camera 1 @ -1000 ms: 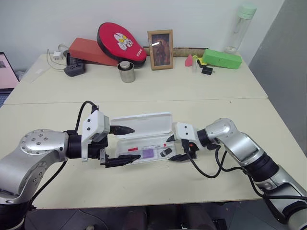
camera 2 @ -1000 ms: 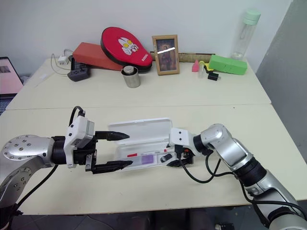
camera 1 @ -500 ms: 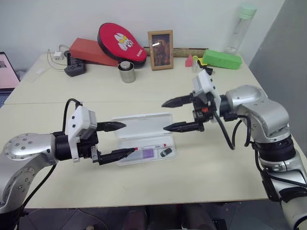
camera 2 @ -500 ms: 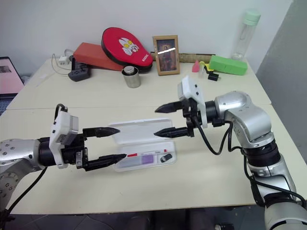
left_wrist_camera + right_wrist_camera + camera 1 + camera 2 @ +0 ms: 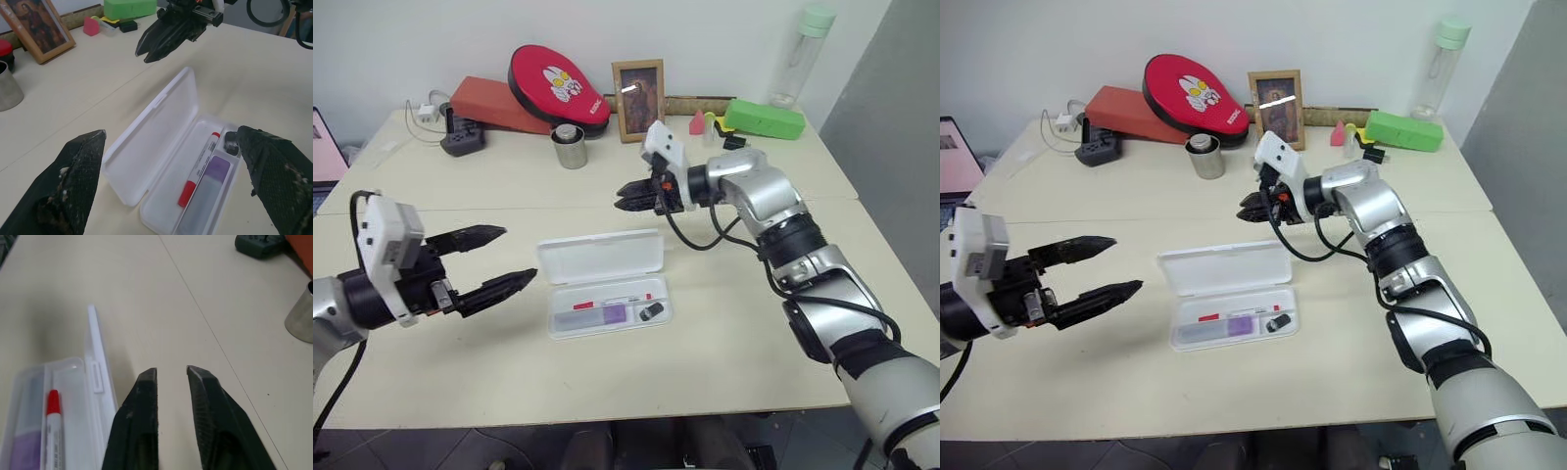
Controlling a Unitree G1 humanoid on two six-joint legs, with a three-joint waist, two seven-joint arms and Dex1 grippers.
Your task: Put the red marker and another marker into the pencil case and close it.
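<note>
Both markers are lying inside the open pencil case at the centre of the frame, its lid tipped back.
The red marker and the purple marker are sitting side by side in the tray. The left gripper is hovering at the left with jaws spread wide; the right gripper is hanging above centre, jaws nearly closed and empty. Closing well probably means nudging the lid's far edge over while bracing the tray, then pressing until the latch catches.
</note>
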